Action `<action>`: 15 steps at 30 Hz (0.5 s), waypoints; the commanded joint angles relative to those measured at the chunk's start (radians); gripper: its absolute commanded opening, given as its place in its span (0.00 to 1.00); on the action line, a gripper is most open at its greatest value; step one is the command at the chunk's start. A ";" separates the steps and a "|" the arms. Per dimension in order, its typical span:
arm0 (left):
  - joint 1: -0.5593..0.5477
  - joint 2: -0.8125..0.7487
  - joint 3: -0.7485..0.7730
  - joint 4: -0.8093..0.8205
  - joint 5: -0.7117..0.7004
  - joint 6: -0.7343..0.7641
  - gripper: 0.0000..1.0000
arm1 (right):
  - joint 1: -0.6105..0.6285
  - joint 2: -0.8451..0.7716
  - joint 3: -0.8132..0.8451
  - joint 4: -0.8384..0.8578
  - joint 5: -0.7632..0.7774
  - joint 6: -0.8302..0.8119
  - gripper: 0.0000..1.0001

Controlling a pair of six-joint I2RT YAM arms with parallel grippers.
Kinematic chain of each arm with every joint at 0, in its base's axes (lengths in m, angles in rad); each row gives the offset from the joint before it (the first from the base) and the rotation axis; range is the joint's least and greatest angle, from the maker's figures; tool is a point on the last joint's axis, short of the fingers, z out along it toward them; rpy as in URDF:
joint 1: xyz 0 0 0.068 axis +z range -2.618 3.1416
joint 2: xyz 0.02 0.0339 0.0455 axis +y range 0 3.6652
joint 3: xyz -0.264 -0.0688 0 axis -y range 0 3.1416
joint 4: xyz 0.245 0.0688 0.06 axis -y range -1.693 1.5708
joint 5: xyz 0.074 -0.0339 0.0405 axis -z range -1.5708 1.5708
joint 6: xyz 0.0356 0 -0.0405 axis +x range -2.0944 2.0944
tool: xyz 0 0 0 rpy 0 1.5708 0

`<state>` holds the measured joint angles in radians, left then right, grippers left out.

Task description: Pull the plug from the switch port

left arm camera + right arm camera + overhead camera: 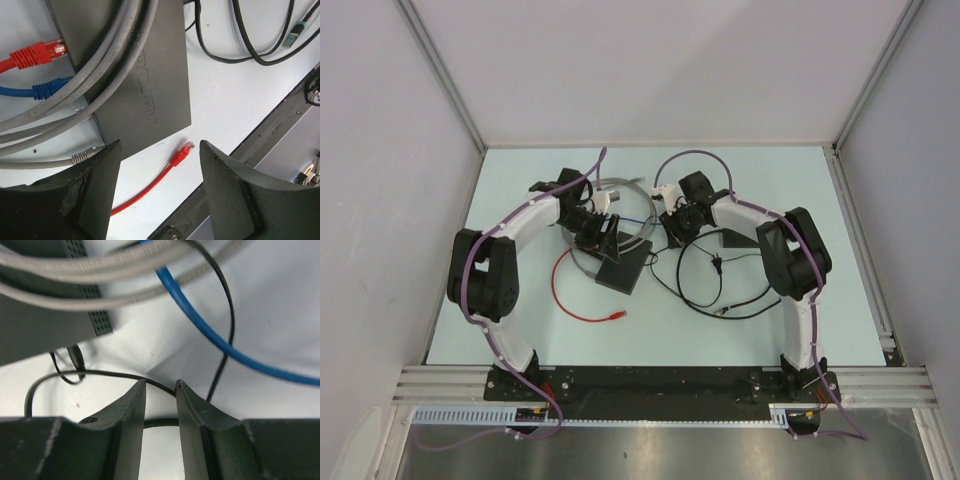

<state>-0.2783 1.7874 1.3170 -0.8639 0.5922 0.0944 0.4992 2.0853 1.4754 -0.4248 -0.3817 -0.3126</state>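
Red plug [37,54], blue plug [47,89] at switch [150,75]

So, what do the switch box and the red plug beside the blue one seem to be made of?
The switch box: likely matte dark plastic, perhaps painted metal; dull sheen, raised lettering. The red plug: rubbery-looking red boot with a clear, glossy plastic tip, probably.
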 commanded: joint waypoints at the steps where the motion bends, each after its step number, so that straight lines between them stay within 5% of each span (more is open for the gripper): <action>1: 0.004 -0.005 0.047 0.043 0.064 -0.022 0.69 | -0.033 -0.056 -0.070 -0.075 0.073 -0.054 0.35; 10: 0.001 0.023 0.053 0.088 0.064 -0.045 0.69 | -0.094 -0.129 -0.127 -0.129 0.135 -0.117 0.34; 15: -0.001 0.027 0.048 0.101 0.070 -0.027 0.68 | -0.100 -0.183 -0.119 -0.108 0.041 -0.126 0.39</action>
<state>-0.2787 1.8130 1.3354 -0.7914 0.6319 0.0605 0.4107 1.9812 1.3590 -0.5007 -0.3164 -0.4046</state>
